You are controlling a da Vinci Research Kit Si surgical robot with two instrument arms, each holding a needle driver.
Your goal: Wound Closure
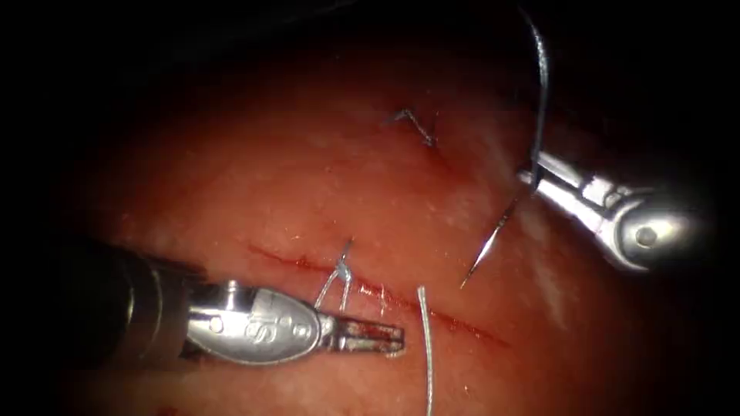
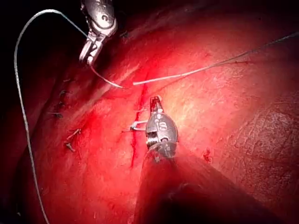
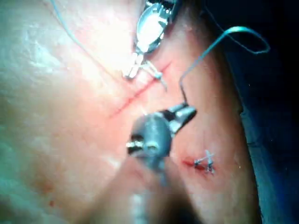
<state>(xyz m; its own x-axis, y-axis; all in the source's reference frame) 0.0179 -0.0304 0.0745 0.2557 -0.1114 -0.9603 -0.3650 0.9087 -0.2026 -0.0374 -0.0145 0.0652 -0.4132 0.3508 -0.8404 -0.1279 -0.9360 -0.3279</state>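
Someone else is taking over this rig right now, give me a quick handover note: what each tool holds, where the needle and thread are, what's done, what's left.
Right tool: jaws shut on the needle near its thread end; tip free above the tissue, right of the cut.
Left tool: jaws at the cut, shut and empty beside a knot.
Thread trails up from the needle; a loose end crosses the cut.
Done: one tied stitch farther up.
Left: the cut's right stretch lies open.

Right end effector (image 1: 534, 179): clamped on the needle (image 1: 493, 235) near its rear end, above the tissue (image 1: 254, 177), right of the cut (image 1: 462, 323).
Needle: clear of the tissue, tip pointing down-left.
Thread (image 1: 542, 85): rises from the right end effector.
Left end effector (image 1: 385, 339): jaws together beside the cut, just below a knotted stitch (image 1: 341, 271).
Loose thread end (image 1: 425, 347): crosses the cut.
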